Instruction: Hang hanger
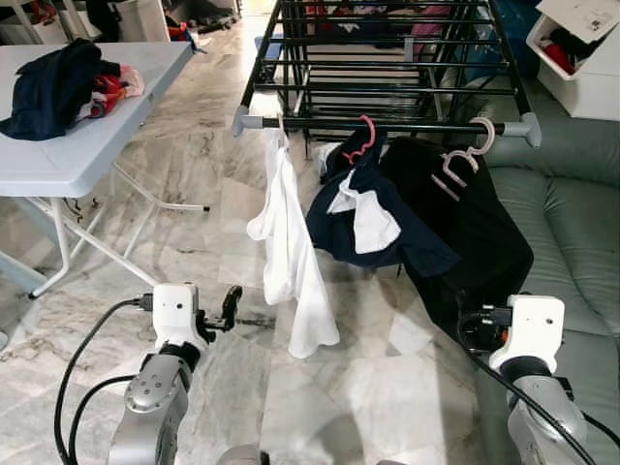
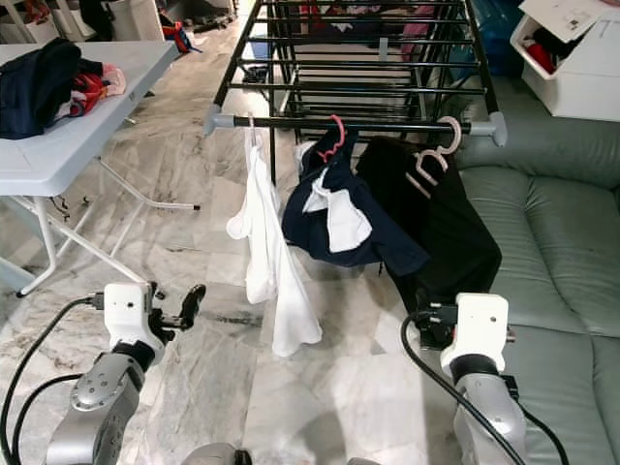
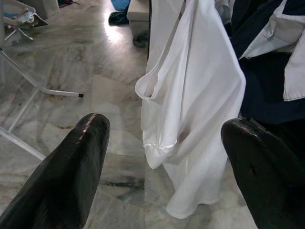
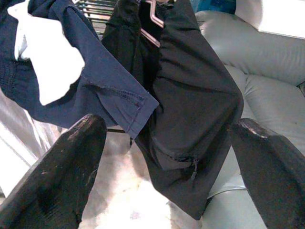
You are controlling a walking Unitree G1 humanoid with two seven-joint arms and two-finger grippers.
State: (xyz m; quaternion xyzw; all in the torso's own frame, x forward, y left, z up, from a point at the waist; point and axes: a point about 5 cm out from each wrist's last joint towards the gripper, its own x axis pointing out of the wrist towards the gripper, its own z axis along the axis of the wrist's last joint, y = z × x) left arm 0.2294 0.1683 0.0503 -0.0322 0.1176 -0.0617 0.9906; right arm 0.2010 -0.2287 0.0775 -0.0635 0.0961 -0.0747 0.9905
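Observation:
A black drying rack's front rail [image 1: 387, 124] carries three garments on hangers. A white garment [image 1: 291, 242] hangs at the left. In the middle is a navy garment [image 1: 368, 223] on a red hanger [image 1: 366, 138]. A black garment [image 1: 475, 232] hangs at the right on a pale pink hanger [image 1: 463, 160]. My left gripper [image 3: 164, 129] is open and empty, low in front of the white garment and apart from it. My right gripper [image 4: 174, 126] is also open and empty, held just short of the black garment's lower part.
A white folding table [image 1: 87, 145] with a heap of clothes [image 1: 53, 87] stands at the left, its legs [image 1: 97, 237] reaching onto the marble floor [image 1: 368, 387]. A grey-green sofa [image 1: 572, 223] fills the right side, with a white box [image 1: 581, 58] behind it.

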